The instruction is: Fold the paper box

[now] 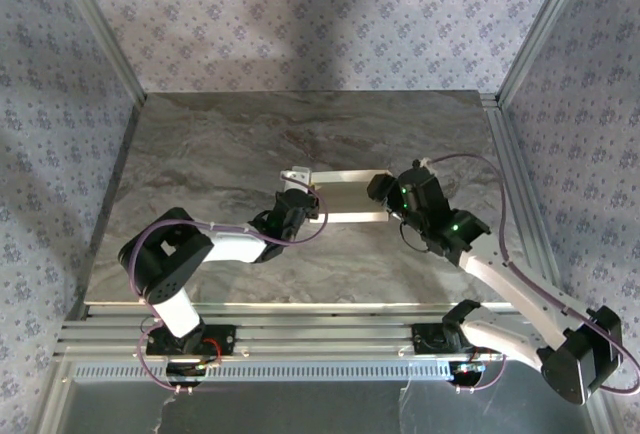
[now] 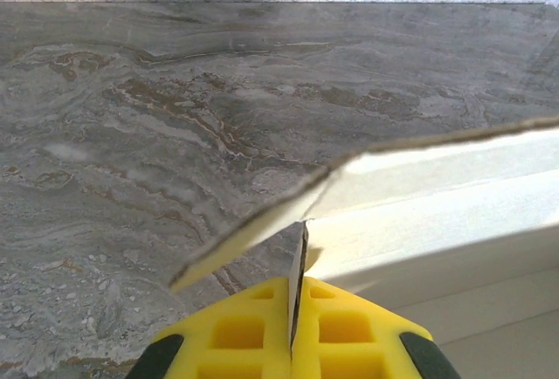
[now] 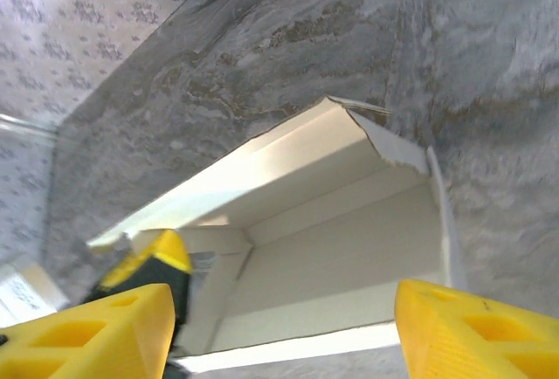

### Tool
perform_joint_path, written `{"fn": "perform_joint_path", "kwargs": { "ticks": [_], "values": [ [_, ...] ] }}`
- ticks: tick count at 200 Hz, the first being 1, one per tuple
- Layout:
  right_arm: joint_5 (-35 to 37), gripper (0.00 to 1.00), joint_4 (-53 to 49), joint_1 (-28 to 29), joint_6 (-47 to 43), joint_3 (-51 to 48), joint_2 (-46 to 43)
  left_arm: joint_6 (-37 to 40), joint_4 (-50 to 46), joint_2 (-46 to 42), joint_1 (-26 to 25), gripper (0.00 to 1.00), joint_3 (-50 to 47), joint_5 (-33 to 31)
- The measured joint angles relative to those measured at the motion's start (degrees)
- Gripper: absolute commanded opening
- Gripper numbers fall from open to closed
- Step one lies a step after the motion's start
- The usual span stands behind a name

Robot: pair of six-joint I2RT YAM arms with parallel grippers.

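Note:
The paper box [image 1: 349, 197] is a white cardboard tray, partly folded, lying at the middle of the table. My left gripper [image 1: 303, 201] is at its left end. In the left wrist view its yellow fingers [image 2: 341, 322] are pressed together on the thin upright end wall of the paper box [image 2: 437, 213], and my left gripper [image 2: 295, 287] is shut on it. My right gripper [image 1: 384, 191] hovers over the box's right end. In the right wrist view my right gripper [image 3: 279, 335] stands open, its fingers wide apart above the paper box [image 3: 341, 239], touching nothing.
The marble-patterned table [image 1: 220, 154] has bare room left, right and behind the box. Patterned walls and aluminium rails [image 1: 515, 169] close the sides. The left gripper's yellow and black finger [image 3: 162, 265] shows at the box's far end in the right wrist view.

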Motion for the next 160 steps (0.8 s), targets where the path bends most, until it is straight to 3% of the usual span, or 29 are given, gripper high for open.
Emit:
{"fn": "perform_joint_path", "kwargs": {
  "ticks": [76, 160],
  "values": [
    [-8.04, 0.69, -4.42, -1.99, 28.61, 14.01, 14.01, -0.24, -3.52, -0.02, -2.89, 0.00, 1.18, -3.87],
    [-11.41, 0.55, -0.57, -3.65, 37.73, 16.33, 26.32, -0.22, -4.81, -0.07, -3.63, 0.00, 1.55, -5.18]
  ]
}}
